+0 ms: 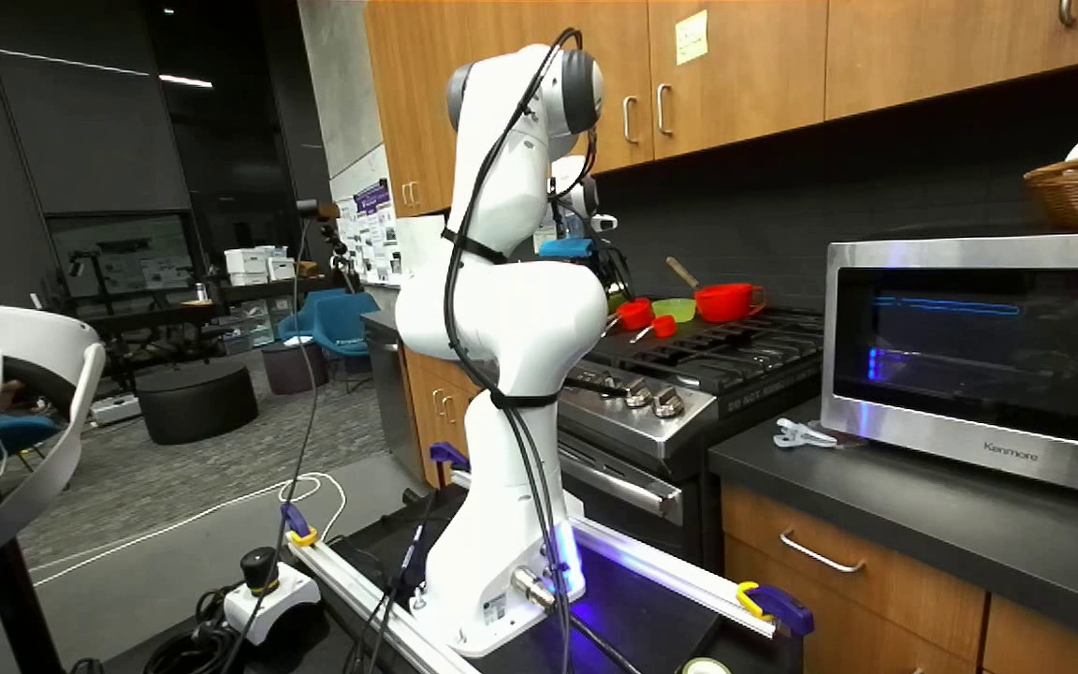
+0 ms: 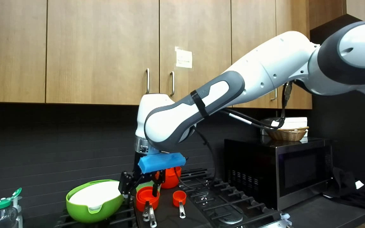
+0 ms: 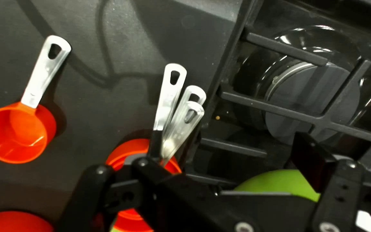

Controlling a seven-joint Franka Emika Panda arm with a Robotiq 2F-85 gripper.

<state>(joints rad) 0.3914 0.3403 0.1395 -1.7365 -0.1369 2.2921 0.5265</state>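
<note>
Exterior view shows measuring cups [image 1: 634,315] and a microwave [image 1: 981,360] lettered "Kenmore".

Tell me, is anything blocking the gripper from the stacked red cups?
Nothing I can see. One finger of the open gripper shows in front of the stacked red cups in the wrist view. The single red cup and the big green bowl sit off to either side.

Blue glow at the robot base [image 1: 502,562], blue streaks on the microwave glass [image 1: 979,365]! Wrist view: curved shadows cross the griddle [image 3: 118,106], white glints sparkle around the burner [image 3: 308,90].
</note>
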